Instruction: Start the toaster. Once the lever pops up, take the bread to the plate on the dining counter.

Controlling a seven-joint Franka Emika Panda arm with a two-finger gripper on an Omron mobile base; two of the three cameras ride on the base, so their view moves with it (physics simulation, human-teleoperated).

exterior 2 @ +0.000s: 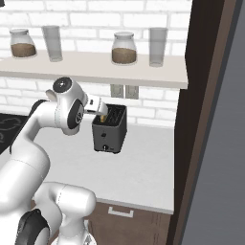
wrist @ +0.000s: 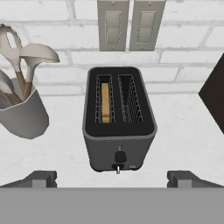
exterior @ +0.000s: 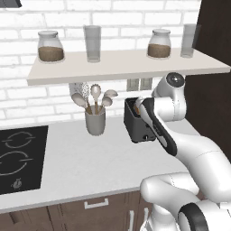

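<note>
While the toaster (wrist: 119,122) stands on the grey worktop (exterior: 90,162) against the far brick wall, right of the utensil cup (exterior: 95,121), you have the gripper (wrist: 112,178) above its near side with both fingers spread wide and holding nothing. You see the bread (wrist: 105,103) upright in the left slot, and the lever (wrist: 120,156) low on the toaster's front.

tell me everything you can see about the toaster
The toaster is a small boxy dark grey unit with two wire-lined top slots. The bread stands on edge in the left slot as the hand view shows it; the other slot is empty. A dark knob and a small lever sit low on its front. It stands upright on the grey worktop, below two wall outlets, beside the utensil cup.
</note>
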